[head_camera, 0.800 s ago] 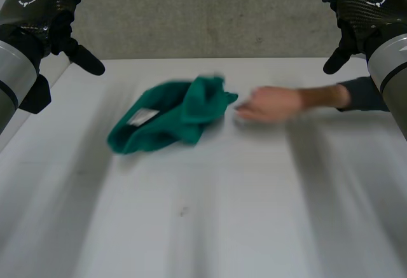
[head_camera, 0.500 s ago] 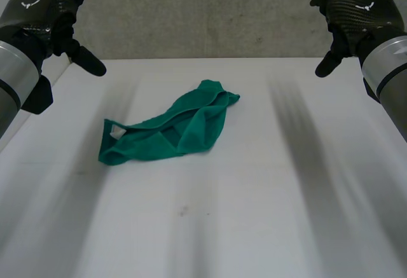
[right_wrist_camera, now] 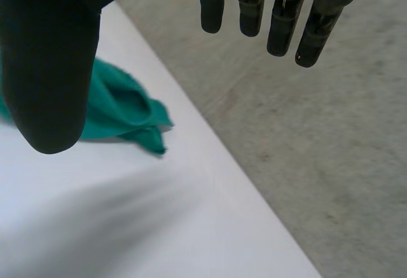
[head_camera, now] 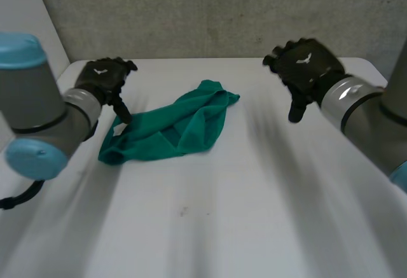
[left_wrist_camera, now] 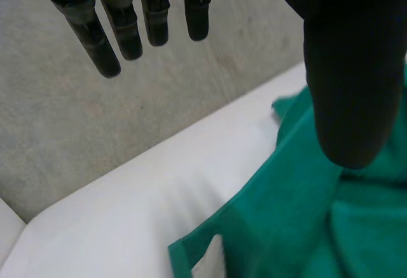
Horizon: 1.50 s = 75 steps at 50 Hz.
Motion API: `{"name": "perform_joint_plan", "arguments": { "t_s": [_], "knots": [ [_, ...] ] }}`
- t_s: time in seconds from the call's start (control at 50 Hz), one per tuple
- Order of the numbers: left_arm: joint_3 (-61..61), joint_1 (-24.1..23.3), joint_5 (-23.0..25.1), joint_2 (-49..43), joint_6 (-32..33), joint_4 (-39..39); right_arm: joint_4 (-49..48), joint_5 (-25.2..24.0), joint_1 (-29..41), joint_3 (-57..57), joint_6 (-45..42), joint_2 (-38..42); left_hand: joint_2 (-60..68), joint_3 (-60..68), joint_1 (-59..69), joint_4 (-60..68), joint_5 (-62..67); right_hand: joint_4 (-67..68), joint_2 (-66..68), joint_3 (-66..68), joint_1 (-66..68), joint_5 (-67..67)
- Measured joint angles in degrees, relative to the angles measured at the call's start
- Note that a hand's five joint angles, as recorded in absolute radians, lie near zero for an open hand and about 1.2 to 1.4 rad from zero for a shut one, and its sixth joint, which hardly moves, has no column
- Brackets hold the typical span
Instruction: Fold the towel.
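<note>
Robot lab or test cell, prob. Evidence: plain white bench [head_camera: 267, 221] set vs. a bare grey concrete wall [head_camera: 210, 11], rough & speckled. Two machine arms over the bench, grey w/ light-blue caps [head_camera: 19, 46]: left arm [head_camera: 44, 109] & right arm [head_camera: 365, 116], each ending in a black hand, left hand [head_camera: 102, 82] & right hand [head_camera: 305, 68]. A crumpled green towel [head_camera: 172, 128] lies on the bench.

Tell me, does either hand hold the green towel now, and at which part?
Nothing is held. The left hand is open by the left end of the towel; the right hand is open, apart from it.
</note>
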Motion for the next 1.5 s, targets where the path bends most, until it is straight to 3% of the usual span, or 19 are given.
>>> {"name": "perform_joint_plan", "arguments": {
  "t_s": [0.18, 0.32, 0.52, 0.64, 0.72, 0.78, 0.94, 1.08, 1.16, 1.3, 1.34, 1.38, 1.4, 1.5],
  "knots": [
    [10.71, 0.86, 1.87, -15.91, 9.77, 6.24, -0.18, 0.27, 1.26, 1.47, -0.98, 3.85, 7.75, 7.75, 7.75, 8.00, 7.73, 0.00, 0.00, 0.00, 0.00, 0.00],
    [14.63, 1.13, 7.11, -21.94, 10.35, 3.98, -0.40, 0.27, 1.05, 1.26, -0.89, 7.45, 9.48, 9.36, 9.01, 9.61, 9.57, 0.00, 0.00, 0.00, 0.00, 0.00],
    [15.26, 1.13, 9.23, -23.14, 9.11, 0.69, -0.46, 0.26, 1.07, 0.70, -0.89, 9.72, 11.77, 11.70, 11.70, 11.92, 11.59, 0.00, 0.00, 0.00, 0.00, 0.00],
    [16.34, 1.14, 9.18, -24.26, 8.84, -0.26, -0.46, 0.27, 1.08, 0.69, -0.90, 10.29, 20.70, 20.51, 21.56, 20.78, 20.09, 0.00, 0.00, 0.00, 0.00, 0.00],
    [17.02, 1.14, 8.72, -24.89, 8.86, -0.32, -0.49, 0.31, 1.05, 0.66, -0.90, 10.33, 44.73, 44.63, 47.32, 45.05, 44.16, 0.00, 0.00, 0.00, 0.00, 0.00],
    [17.22, 1.14, 7.77, -24.87, 9.00, -0.07, -0.52, 0.36, 1.03, 0.62, -0.86, 10.27, 53.67, 53.44, 50.66, 53.89, 50.66, 0.00, 0.00, 0.00, 0.00, 0.00],
    [15.28, 1.00, 1.75, -20.28, 9.46, 2.43, -1.09, 1.77, 0.87, -0.01, 1.03, 9.59, 54.31, 54.05, 50.66, 54.45, 50.66, 0.00, 0.00, 0.00, 0.00, 0.00],
    [7.22, 0.45, -1.36, -7.08, 9.60, 7.93, -2.13, 3.80, -1.01, -2.19, 12.20, 9.28, 54.42, 54.10, 50.66, 54.47, 50.66, 0.00, 0.00, 0.00, 0.00, 0.00],
    [0.64, -0.25, -1.46, 3.88, 9.60, 10.65, -1.28, 2.45, -2.89, -4.70, 25.03, 9.57, 54.43, 54.10, 50.66, 54.47, 50.66, 0.00, 0.00, 0.00, 0.00, 0.00],
    [-4.69, -1.79, -1.21, 13.63, 9.59, 11.38, 2.12, -4.83, -3.96, -8.00, 39.31, 11.13, 54.43, 54.10, 50.66, 54.48, 50.66, 0.00, 0.00, 0.00, 0.00, 0.00],
    [-6.89, -3.22, -1.13, 17.47, 9.58, 11.32, 4.04, -9.26, -3.94, -9.72, 46.47, 12.77, 54.44, 54.11, 50.66, 54.48, 50.66, 0.00, 0.00, 0.00, 0.00, 0.00],
    [-7.94, -4.14, -1.14, 19.16, 9.59, 11.26, 4.39, -10.16, -3.90, -10.11, 48.03, 13.19, 54.44, 54.11, 50.66, 54.48, 50.66, 0.00, 0.00, 0.00, 0.00, 0.00],
    [-8.90, -5.11, -1.14, 20.63, 9.61, 11.22, 5.51, -13.49, -3.52, -11.71, 54.62, 15.47, 54.49, 54.21, 50.66, 54.48, 50.66, 0.00, 0.00, 0.00, 0.00, 0.00],
    [-10.76, -6.91, -1.17, 23.32, 9.65, 11.17, 6.00, -16.04, -1.56, -13.59, 61.16, 18.80, 54.57, 54.32, 50.66, 54.49, 50.66, 0.00, 0.00, 0.00, 0.00, 0.00]
  ]
}}
